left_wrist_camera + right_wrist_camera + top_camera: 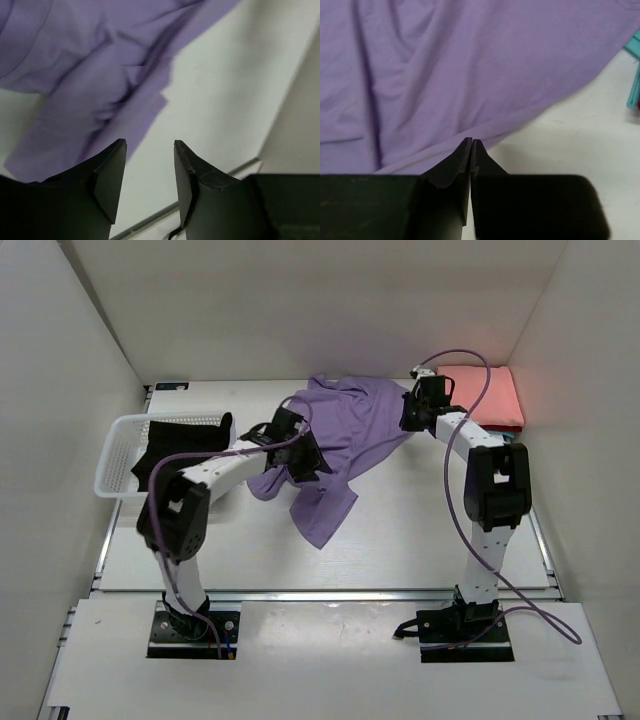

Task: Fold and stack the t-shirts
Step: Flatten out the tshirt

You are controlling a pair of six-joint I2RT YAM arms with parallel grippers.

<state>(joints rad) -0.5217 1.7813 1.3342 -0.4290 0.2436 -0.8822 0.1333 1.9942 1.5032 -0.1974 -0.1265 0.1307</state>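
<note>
A lilac-purple t-shirt (340, 425) lies crumpled across the middle of the table, one part trailing toward the front. My right gripper (408, 415) is at its right edge. In the right wrist view that gripper (471, 140) is shut, its tips right over the shirt's hem (445, 75). My left gripper (303, 455) hangs over the shirt's left part. Its jaws (150, 143) stand apart with only bare table between them, the purple cloth (90, 85) just beyond. A salmon-pink t-shirt (485, 395) lies folded at the back right. A black t-shirt (185, 435) sits in the basket.
The white lattice basket (115, 455) stands at the left edge of the table. A teal strip of cloth (634, 70) shows at the right edge of the right wrist view. White walls close in the left, back and right sides.
</note>
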